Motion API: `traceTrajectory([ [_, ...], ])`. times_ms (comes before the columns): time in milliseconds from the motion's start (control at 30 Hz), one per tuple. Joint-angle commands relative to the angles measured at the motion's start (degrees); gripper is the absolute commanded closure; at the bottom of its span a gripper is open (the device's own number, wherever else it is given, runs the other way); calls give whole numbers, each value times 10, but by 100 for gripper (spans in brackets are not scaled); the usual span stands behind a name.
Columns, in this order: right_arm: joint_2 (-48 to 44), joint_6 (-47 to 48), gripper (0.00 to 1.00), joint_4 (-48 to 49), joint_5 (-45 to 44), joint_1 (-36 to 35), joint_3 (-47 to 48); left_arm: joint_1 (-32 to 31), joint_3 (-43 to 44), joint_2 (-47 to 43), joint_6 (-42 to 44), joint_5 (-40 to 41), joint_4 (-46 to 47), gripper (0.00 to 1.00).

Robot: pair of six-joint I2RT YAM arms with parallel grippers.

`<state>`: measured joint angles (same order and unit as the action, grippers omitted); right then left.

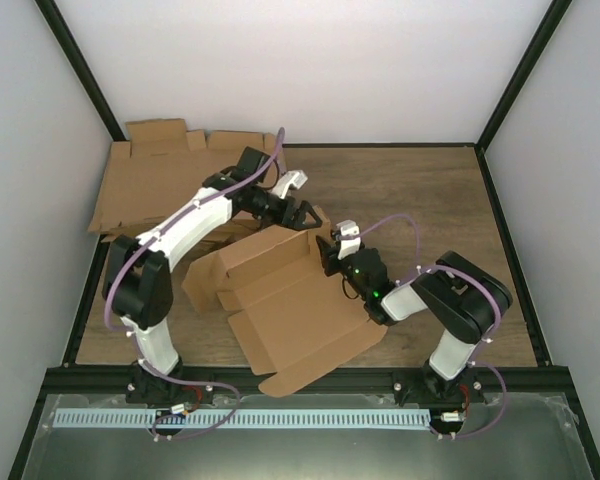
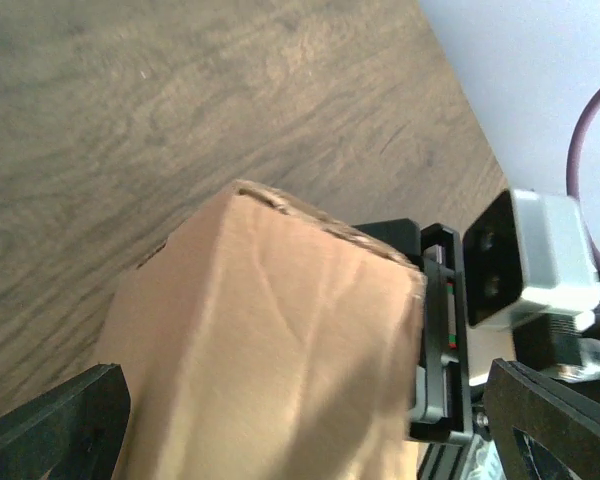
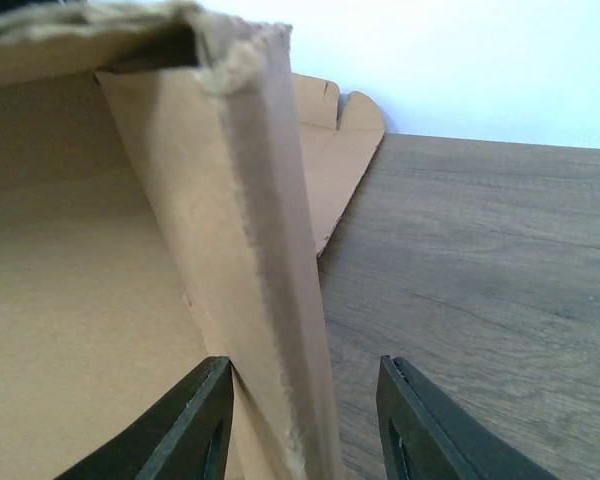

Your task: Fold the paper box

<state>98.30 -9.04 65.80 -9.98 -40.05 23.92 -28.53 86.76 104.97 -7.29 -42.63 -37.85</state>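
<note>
Because the paper box (image 1: 280, 300) is light, crease-prone card, pinch its raised wall (image 3: 260, 250) by the fold; left gripper (image 1: 305, 214) gapes, right gripper (image 3: 305, 375) half-open, both empty

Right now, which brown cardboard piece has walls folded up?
The brown die-cut paper box at centre: its far panels stand raised. The pile of flat brown cardboard blanks in the far-left corner lies flat.
</note>
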Motion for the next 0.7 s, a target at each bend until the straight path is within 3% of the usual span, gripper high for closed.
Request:
traceTrajectory([
  [0,-30,12,58,-30,3,-2,10,-1,18,-68,-1,81,4,0],
  [400,-41,9,57,-70,16,-2,17,1,-41,-256,9,309,8,0],
  [667,-119,9,53,-135,22,-2,-1,1,-113,-429,-21,446,-3,0],
])
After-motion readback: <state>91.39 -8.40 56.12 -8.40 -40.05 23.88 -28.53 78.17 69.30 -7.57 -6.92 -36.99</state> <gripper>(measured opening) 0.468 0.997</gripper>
